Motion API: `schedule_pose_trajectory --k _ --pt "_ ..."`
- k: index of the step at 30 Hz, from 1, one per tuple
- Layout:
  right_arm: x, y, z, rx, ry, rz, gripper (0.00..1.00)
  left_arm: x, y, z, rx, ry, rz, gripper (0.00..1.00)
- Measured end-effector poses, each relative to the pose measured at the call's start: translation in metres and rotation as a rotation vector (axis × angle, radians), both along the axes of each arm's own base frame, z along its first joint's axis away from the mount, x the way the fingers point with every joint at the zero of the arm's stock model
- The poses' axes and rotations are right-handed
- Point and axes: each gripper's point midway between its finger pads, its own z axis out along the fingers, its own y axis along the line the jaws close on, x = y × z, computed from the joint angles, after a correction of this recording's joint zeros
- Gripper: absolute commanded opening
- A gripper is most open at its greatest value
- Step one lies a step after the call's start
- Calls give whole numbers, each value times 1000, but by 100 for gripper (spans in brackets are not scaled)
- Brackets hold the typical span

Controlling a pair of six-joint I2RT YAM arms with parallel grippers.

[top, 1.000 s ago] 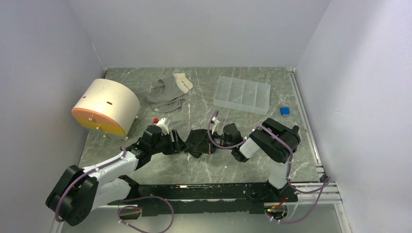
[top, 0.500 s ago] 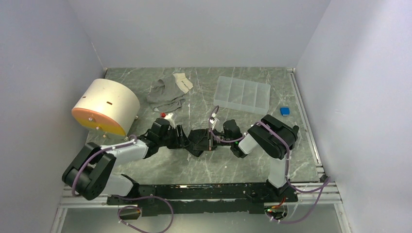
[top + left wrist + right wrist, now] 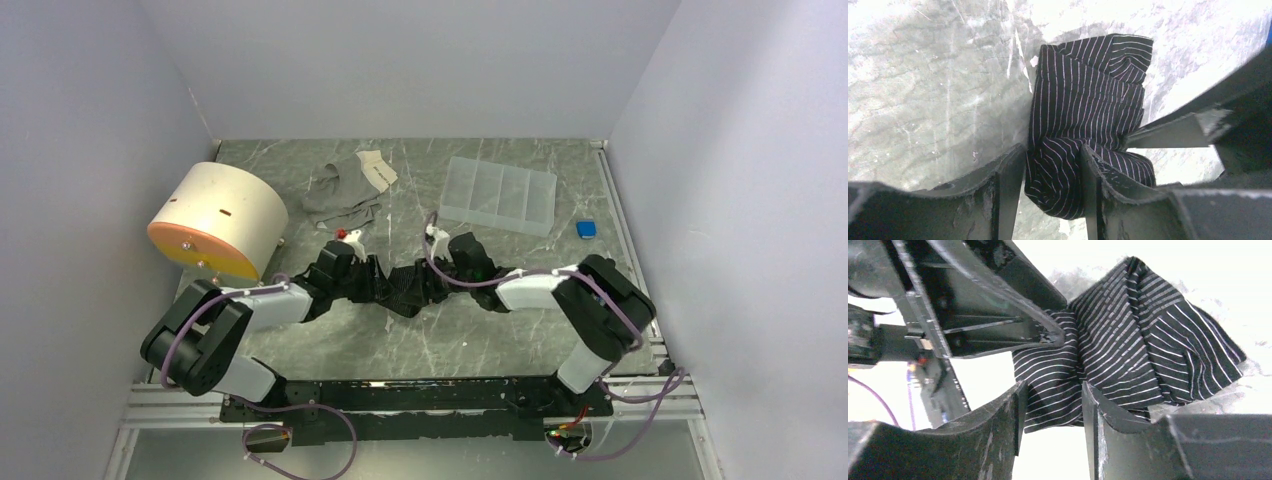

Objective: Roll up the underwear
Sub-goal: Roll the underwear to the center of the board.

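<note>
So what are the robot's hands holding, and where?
The left gripper is closing on the underwear at its bunched end. The right gripper straddles the other end; grip unclear.

Two grippers were counted at mid-frame: the left gripper [image 3: 375, 281] and the right gripper [image 3: 438, 281]. One striped underwear [image 3: 405, 284] was counted between them. One grey garment [image 3: 343, 192], one cream drum [image 3: 218, 218], one clear tray [image 3: 498, 194] of four compartments and one small blue object [image 3: 586, 229] were counted.

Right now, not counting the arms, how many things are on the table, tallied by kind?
Cloth: 2 (black striped underwear, grey cloth pile)
Clear divided tray: 1
White drum: 1
Small blue object: 1
Total: 5
</note>
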Motion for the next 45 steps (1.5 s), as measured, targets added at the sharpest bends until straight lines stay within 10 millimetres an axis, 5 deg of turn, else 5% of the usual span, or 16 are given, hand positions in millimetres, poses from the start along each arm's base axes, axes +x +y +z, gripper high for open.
schedule_pose_trajectory --k 8,14,18,21,25,31,41,45 --pt "-21 16 33 -189 -434 113 53 3 0 -1 30 -5 -11 49" --pt "-26 19 22 -305 -610 174 50 5 -2 -2 36 -10 -19 48" --pt "-20 17 9 -374 -665 174 36 5 -2 -2 37 -10 -21 48" --pt "-14 16 5 -400 -685 157 12 6 -3 -2 36 -11 -22 48" --pt "-14 17 5 -387 -669 149 0 5 -3 -2 34 -9 -22 59" --pt "-9 12 0 -241 -505 124 0 3 -1 7 31 -3 -5 74" --pt "-3 5 -4 5 -224 106 1 1 3 56 -18 -86 8 75" --pt "-1 4 -4 53 -152 108 1 1 3 58 -17 -99 1 71"
